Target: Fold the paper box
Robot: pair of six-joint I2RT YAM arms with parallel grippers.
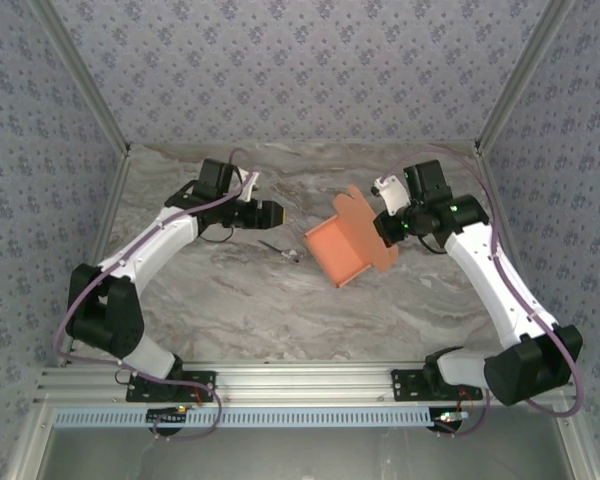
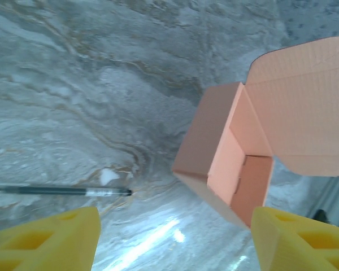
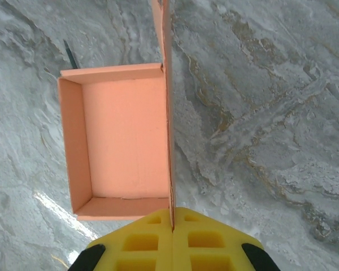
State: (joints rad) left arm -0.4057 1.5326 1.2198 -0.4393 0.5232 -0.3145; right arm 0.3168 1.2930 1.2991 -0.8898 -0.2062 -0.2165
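The paper box [image 1: 345, 250] is a salmon-orange open tray with its lid flap standing up, held off the marble table [image 1: 280, 310] at mid-right. My right gripper [image 1: 388, 228] is shut on the flap's thin edge. In the right wrist view the yellow fingers [image 3: 141, 243] pinch that edge and the box's [image 3: 124, 141] open inside faces the camera. My left gripper [image 1: 278, 213] is to the left of the box, apart from it. Seen from the left wrist, the left gripper [image 2: 175, 231] is open, nothing between its fingers, and the box [image 2: 220, 147] hangs ahead at right.
A thin dark pen [image 1: 280, 247] lies on the table between the left gripper and the box; it appears as the pen [image 2: 62, 191] at the left of the left wrist view. Patterned walls [image 1: 300, 70] enclose the table at the back and sides.
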